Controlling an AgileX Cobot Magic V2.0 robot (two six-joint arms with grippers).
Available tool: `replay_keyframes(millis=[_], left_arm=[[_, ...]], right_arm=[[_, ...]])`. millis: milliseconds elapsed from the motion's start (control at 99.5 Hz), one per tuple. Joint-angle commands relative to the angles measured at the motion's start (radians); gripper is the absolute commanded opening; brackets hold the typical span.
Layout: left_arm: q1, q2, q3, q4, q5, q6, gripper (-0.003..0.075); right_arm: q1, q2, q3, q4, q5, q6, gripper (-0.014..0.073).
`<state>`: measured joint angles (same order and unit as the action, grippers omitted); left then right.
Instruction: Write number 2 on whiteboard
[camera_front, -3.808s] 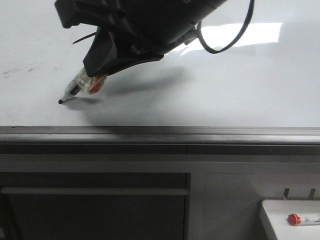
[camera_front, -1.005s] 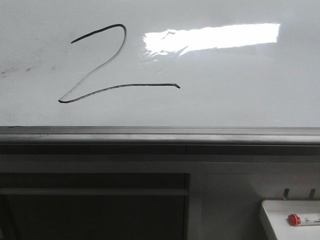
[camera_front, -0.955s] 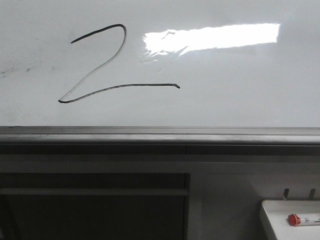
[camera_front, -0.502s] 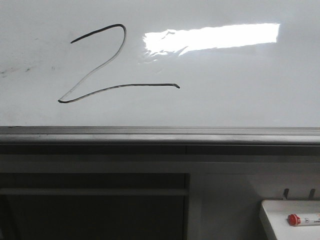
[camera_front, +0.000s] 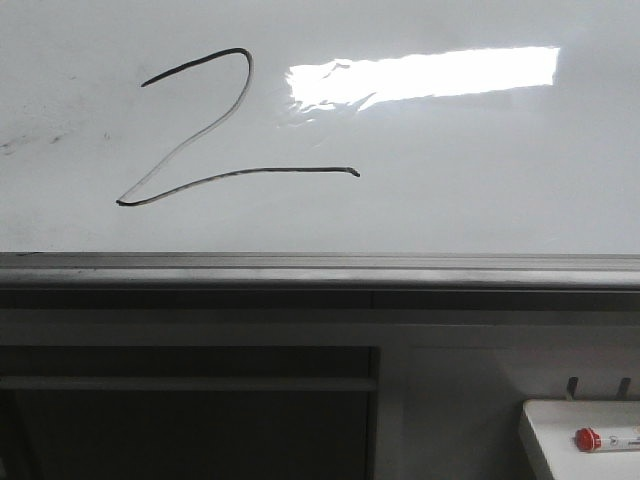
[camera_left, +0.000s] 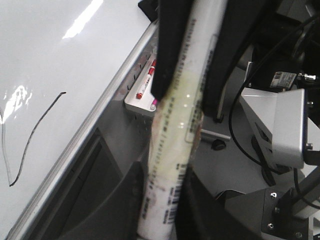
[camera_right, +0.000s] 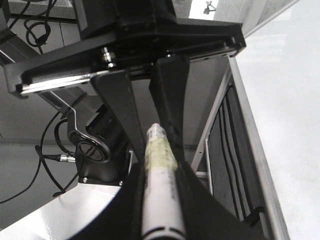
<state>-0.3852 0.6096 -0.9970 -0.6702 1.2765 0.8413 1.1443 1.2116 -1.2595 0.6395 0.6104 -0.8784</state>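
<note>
The number 2 (camera_front: 215, 130) sat finished on the whiteboard (camera_front: 480, 180), both claws apparently pinching markers, left claw (camera_left: 187, 95), right claw (camera_right: 150, 125), so retreating clear without smudging looked wise.

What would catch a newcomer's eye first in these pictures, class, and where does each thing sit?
First, the number 2, thin and black, on the left part of the whiteboard, with a bright glare strip to its right. Next, the red-capped marker in the small white tray at lower right, below the board's rail. In each wrist view, black fingers clamp a white marker: left gripper, right gripper.
</note>
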Motion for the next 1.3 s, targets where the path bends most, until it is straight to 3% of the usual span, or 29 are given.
replay_keyframes(millis=[0,251,352,472,543,603,824,934,985,1055,1196,1286], left_arm=[[-0.005,0.013,-0.032,-0.046,-0.084,-0.033,-0.002],[-0.005,0.013,-0.032,-0.046,-0.084,-0.033,-0.002],[-0.005,0.013,-0.032,-0.046,-0.086,-0.033,-0.002],[-0.005,0.013,-0.032,-0.044,-0.107,-0.033,-0.002],[-0.005,0.013,-0.032,-0.043,-0.128,-0.033,-0.002],[-0.005,0.013,-0.029,-0.043,-0.151,-0.033,-0.002],[-0.005,0.013,0.043,-0.031,-0.318,-0.084,-0.002],[-0.005,0.013,0.129,0.012,-0.523,-0.164,-0.002],[-0.005,0.013,0.181,0.027,-0.645,-0.206,-0.002],[-0.005,0.013,0.261,0.029,-0.836,-0.271,-0.002],[-0.003,0.03,0.403,0.024,-1.179,-0.355,-0.002],[-0.003,0.07,0.456,0.022,-1.301,-0.355,-0.002]], right_arm=[[0.003,-0.019,-0.034,0.025,-0.042,-0.01,-0.006],[0.003,-0.019,-0.034,0.033,-0.031,-0.01,-0.0034],[0.003,-0.019,-0.034,0.033,-0.035,-0.01,0.0139],[0.003,-0.019,-0.034,0.033,-0.08,-0.01,0.0467],[-0.002,-0.029,-0.034,0.031,-0.126,-0.01,0.0571],[-0.018,-0.041,-0.034,0.031,-0.165,-0.01,0.0593],[-0.144,-0.146,-0.034,0.031,-0.207,-0.01,0.0587],[-0.227,-0.207,-0.031,0.031,-0.189,0.014,0.0556],[-0.263,-0.236,-0.027,0.031,-0.181,0.035,0.0498],[-0.313,-0.273,-0.01,0.031,-0.164,0.059,0.0353],[-0.4,-0.346,0.049,0.031,-0.076,0.075,-0.0079],[-0.444,-0.386,0.108,0.033,-0.031,0.115,-0.0067]])
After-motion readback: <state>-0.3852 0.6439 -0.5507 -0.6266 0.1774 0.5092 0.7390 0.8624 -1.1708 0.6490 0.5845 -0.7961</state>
